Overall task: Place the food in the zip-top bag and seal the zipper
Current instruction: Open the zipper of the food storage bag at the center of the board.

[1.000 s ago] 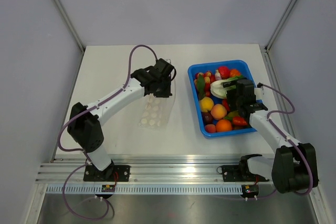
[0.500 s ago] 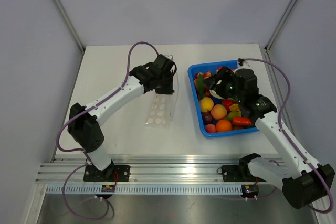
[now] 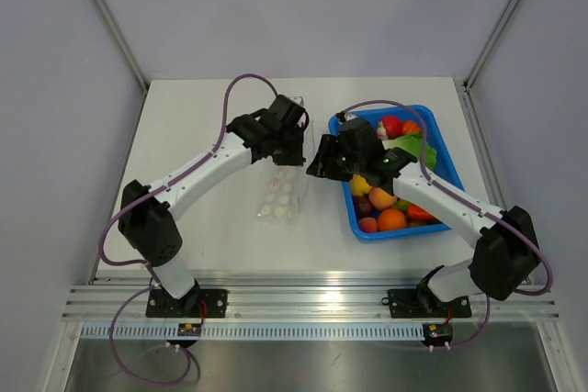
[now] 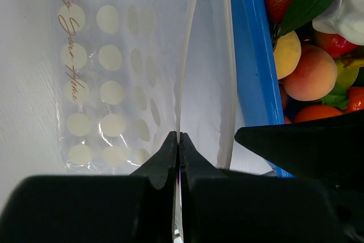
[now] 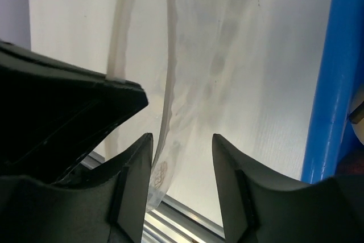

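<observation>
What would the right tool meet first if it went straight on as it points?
Most likely the loose lip of the zip-top bag, lying between the right tool's open jaws; the left tool pinches the other lip. Depth is unclear.

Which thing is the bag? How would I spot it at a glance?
On the white table, find the blue tray on the right. Just left of it lies the zip-top bag, its far edge pinched in the left arm's fingers. Unlike everything around it, it is clear, floppy and printed with pale dots.
</observation>
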You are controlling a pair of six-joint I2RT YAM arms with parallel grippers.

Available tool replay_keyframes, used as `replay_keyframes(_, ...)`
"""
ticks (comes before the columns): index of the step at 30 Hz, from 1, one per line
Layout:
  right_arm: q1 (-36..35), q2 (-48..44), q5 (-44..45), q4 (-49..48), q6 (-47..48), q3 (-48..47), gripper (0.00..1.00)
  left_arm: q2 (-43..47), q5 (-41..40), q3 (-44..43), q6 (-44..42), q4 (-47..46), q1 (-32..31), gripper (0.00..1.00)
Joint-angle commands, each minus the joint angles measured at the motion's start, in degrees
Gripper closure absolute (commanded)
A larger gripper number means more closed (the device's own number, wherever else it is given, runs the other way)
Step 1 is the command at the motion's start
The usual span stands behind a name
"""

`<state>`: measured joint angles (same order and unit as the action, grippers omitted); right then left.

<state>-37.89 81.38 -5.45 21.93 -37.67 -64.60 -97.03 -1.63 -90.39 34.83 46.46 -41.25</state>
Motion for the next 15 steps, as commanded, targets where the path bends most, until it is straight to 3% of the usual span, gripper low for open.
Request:
replay_keyframes(1, -0.3, 3.1, 1.4, -1.1, 1.1, -3.3, 0.48, 2.3, 1.3, -1.5, 0.4, -2.1, 0.2, 1.00)
replay_keyframes(5, -0.3, 7.7, 0.4, -1.8, 2.2, -6.4, 0.63, 3.8, 3.2, -1.7, 0.2, -1.9, 0.5, 1.00)
replay_keyframes(6, -0.3, 8.3, 0.7, -1.5, 2.8, -7.2, 0.70, 4.2, 3.6, -1.9, 0.1, -1.6, 0.6, 1.00)
replay_keyframes(7, -0.3, 9.2, 2.1, -0.2, 3.4, -9.1, 0.83, 4.6, 3.6, -2.2, -0.2, -0.8, 0.9, 1.00)
replay_keyframes(9, -0.3, 9.9, 5.1, 2.2, 6.0, -11.9, 0.97, 5.9, 3.9, -2.9, -1.4, 0.3, 2.7, 1.00)
replay_keyframes(15, 0.0, 10.6, 13.7, 9.0, 10.9, -26.2, 1.00, 6.2, 0.4, -19.5, -8.4, 11.9, 7.5, 1.00)
